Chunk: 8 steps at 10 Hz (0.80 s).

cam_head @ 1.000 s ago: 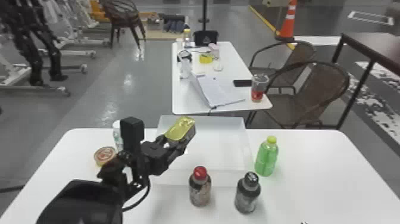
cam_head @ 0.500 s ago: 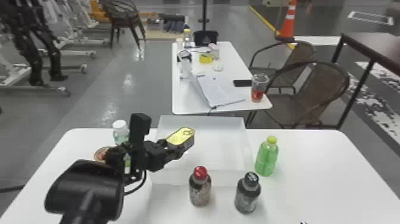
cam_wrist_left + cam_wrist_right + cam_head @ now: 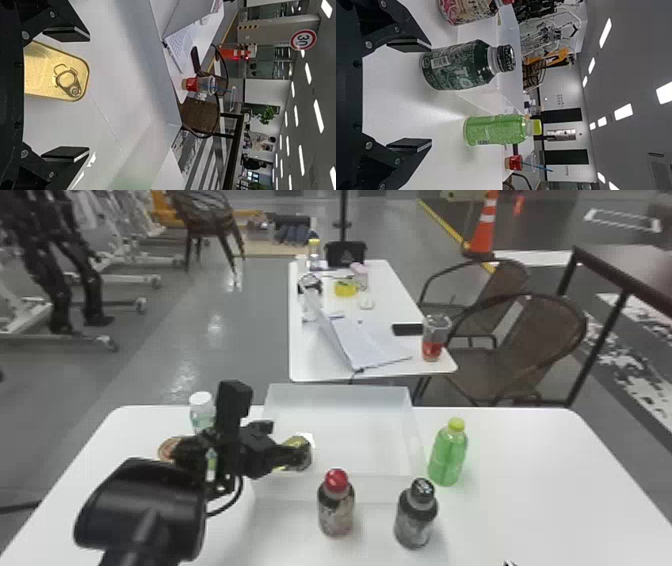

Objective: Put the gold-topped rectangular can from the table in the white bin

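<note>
Releasing cleanly looks like the step in hand: my left tool (image 3: 88,95) has its fingers spread, the gold-topped rectangular can (image 3: 55,73) loose between them. It's at the left part of the white bin (image 3: 340,396); I cannot tell whether it has settled. I'd keep the fingers wide, back off straight so neither drags it, then clear the wall. My right tool (image 3: 431,94) waits, fingers apart, by the dark bottle (image 3: 459,66) on the tabletop (image 3: 530,490).
</note>
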Each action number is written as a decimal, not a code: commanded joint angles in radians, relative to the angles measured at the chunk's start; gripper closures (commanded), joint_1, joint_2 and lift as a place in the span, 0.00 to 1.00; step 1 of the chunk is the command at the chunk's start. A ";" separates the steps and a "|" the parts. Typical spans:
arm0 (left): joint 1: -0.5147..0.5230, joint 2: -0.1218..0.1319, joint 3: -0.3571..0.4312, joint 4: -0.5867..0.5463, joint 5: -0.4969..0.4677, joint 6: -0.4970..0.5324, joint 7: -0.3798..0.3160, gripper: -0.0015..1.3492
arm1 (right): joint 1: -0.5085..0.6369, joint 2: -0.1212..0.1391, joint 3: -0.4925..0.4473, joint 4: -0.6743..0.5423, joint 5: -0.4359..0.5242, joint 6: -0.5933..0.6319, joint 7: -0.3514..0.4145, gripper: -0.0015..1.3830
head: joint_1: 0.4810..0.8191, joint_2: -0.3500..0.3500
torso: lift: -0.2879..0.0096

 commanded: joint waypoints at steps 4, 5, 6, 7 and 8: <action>0.271 -0.059 0.154 -0.276 0.071 -0.136 0.144 0.20 | -0.002 0.000 0.000 -0.002 0.003 0.000 0.002 0.31 | 0.20 0.50 | 0.63; 0.356 -0.059 0.177 -0.336 0.103 -0.205 0.219 0.20 | -0.002 0.000 -0.001 -0.003 0.003 0.000 0.002 0.31 | 0.20 0.50 | 0.63; 0.425 -0.059 0.189 -0.382 0.129 -0.271 0.285 0.20 | 0.000 0.000 -0.001 -0.003 0.003 0.000 0.003 0.31 | 0.20 0.50 | 0.63; 0.491 -0.059 0.189 -0.412 0.171 -0.353 0.371 0.20 | 0.000 -0.002 -0.001 -0.005 0.003 0.000 0.003 0.31 | 0.20 0.50 | 0.63; 0.558 -0.059 0.187 -0.438 0.200 -0.415 0.443 0.20 | 0.000 -0.003 -0.001 -0.006 0.005 0.000 0.003 0.31 | 0.20 0.50 | 0.63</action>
